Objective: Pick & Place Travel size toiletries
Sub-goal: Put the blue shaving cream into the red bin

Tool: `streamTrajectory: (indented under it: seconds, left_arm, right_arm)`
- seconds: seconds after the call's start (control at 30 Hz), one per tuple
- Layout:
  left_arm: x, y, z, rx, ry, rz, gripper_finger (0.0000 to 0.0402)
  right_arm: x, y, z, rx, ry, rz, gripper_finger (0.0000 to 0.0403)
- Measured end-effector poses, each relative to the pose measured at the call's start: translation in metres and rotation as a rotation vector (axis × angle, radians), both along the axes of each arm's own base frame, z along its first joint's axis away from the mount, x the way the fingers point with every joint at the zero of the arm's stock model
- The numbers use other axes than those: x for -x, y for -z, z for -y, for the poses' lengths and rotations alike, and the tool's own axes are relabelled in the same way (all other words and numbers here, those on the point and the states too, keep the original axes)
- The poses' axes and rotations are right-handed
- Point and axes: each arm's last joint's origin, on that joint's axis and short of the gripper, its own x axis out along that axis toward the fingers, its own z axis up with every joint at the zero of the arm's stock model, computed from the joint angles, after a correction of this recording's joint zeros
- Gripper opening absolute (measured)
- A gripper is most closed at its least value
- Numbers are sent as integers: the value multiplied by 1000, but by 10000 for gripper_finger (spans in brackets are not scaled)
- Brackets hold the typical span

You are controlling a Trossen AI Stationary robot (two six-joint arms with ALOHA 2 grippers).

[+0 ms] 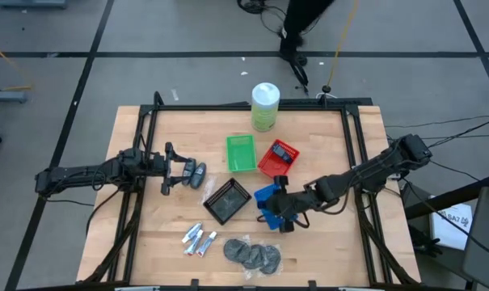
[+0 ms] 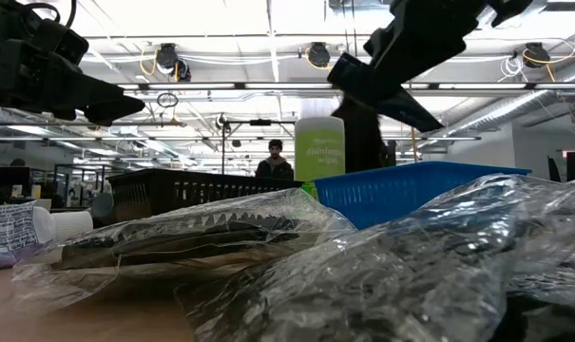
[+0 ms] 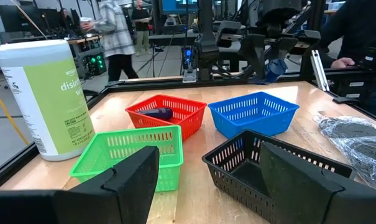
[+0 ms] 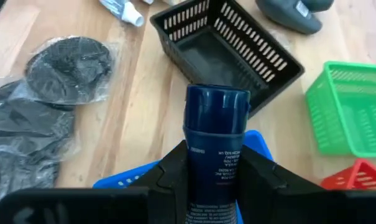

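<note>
1. Right gripper [image 4: 215,171] fingers clamp a navy pack [image 4: 216,134] above the blue tray [image 1: 270,202].
2. Left gripper [image 1: 179,170] fingers spread, empty, beside two grey bottles [image 1: 197,173] on the desk [image 1: 147,234].

The high view looks steeply down at a slant on the whole pale wooden desk [image 1: 325,250]. The low view sits at desk height, pressed close against crinkled clear plastic wrappers [image 2: 392,266], facing level into the room. The left wrist view looks forward across the desk from near its surface; the right wrist view looks down from close above. All four share the blue plastic mesh tray [image 1: 268,196] [image 2: 411,190] [image 3: 253,112] [image 4: 122,179]; all four also show the black mesh tray [image 1: 226,199] [image 3: 262,171] [image 4: 228,46]
</note>
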Motion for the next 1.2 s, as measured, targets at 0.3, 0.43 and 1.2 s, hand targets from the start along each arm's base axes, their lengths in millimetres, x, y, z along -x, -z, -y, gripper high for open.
streamTrajectory:
  seconds: [0.3,0.43,1.2]
  left_arm:
    - [0,0,0,0,0,0,274]
    - [0,0,0,0,0,0,274]
    - [-1,2,-1,1,-25,-16,274]
  right_arm:
    - [-8,-8,23,-8,-96,31,93]
    - [-7,-12,37,-11,-119,70,93]
    - [88,-3,124,-27,337,517,93]
